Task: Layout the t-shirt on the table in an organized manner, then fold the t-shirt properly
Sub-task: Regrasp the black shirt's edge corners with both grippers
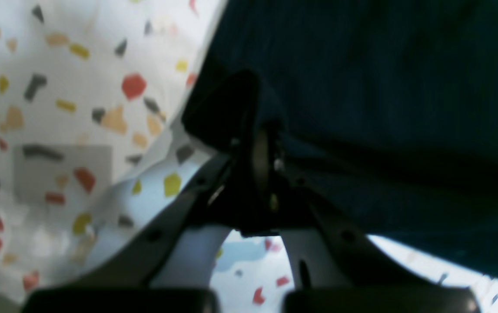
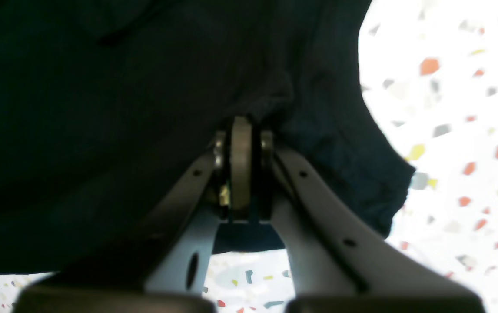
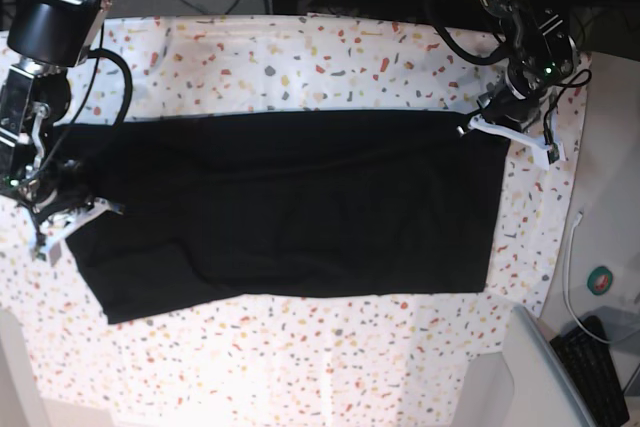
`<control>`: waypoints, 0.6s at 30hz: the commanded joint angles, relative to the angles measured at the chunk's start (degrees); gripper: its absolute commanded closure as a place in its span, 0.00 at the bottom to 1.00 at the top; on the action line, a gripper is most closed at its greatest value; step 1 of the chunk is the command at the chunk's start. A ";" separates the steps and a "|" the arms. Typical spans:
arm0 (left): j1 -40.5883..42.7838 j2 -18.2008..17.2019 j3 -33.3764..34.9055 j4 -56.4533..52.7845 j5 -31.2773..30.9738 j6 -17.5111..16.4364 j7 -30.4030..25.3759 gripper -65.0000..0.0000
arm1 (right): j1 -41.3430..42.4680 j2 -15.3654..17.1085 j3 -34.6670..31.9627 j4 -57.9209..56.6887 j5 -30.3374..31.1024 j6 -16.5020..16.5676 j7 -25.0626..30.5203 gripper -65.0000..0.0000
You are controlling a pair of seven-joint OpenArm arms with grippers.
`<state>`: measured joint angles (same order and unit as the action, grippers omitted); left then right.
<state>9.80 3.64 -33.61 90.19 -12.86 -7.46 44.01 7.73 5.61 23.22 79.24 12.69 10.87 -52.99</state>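
Left gripper [image 3: 487, 119] and right gripper [image 3: 62, 209], each clamped on an opposite end edge of the t-shirt [image 3: 290, 209]. The garment lies spread on the table [image 3: 330, 57], its long axis running straight between both grippers, equally near.

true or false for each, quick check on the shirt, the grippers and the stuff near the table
1. The left gripper is shut on the t-shirt. True.
2. The right gripper hangs open, clear of the cloth. False: it is shut on the t-shirt's edge.
3. The t-shirt is bunched in a heap. False: it lies spread across the table.
4. A black keyboard lies off the table's corner. True.
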 commanded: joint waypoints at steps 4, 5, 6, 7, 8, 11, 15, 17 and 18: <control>-2.81 -0.52 0.07 -1.36 0.07 -0.05 -0.89 1.00 | 1.37 1.21 -0.41 -1.40 0.37 -3.27 2.66 1.00; -3.43 -0.52 0.07 -2.32 0.07 -0.05 -0.89 1.00 | 1.37 1.21 -0.41 -1.75 0.37 -3.27 3.10 1.00; -3.87 -0.61 0.07 -3.03 0.07 -0.05 -0.89 1.00 | 1.37 1.21 -0.41 -1.84 0.37 -3.27 3.72 1.00; -4.40 -0.61 0.07 -3.73 0.07 -0.05 -0.89 1.00 | 1.37 1.21 -0.41 -1.92 0.37 -3.36 4.24 1.00; -4.84 -0.87 0.07 -4.26 0.07 -0.05 -0.89 1.00 | 1.37 1.29 -0.41 -1.92 0.37 -3.36 4.51 1.00; -5.54 -2.54 2.79 -6.28 0.07 -0.05 -1.06 1.00 | 1.37 1.38 -0.41 -1.92 0.37 -3.36 4.68 1.00; -5.80 -3.16 4.11 -7.60 -0.02 -0.05 -1.15 1.00 | 1.37 1.38 -0.41 -1.92 0.37 -3.36 4.86 1.00; -6.42 -3.16 4.02 -7.60 -0.10 -0.05 -1.15 1.00 | 1.37 1.21 -0.41 -1.92 0.37 -3.36 4.86 1.00; -6.42 -3.24 3.93 -7.69 -0.10 -0.05 -1.15 1.00 | 1.37 1.12 -0.41 -1.92 0.45 -3.36 4.86 1.00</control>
<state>4.29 0.89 -29.58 81.58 -12.43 -7.44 44.01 7.86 6.26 22.70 76.47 12.88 7.88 -49.10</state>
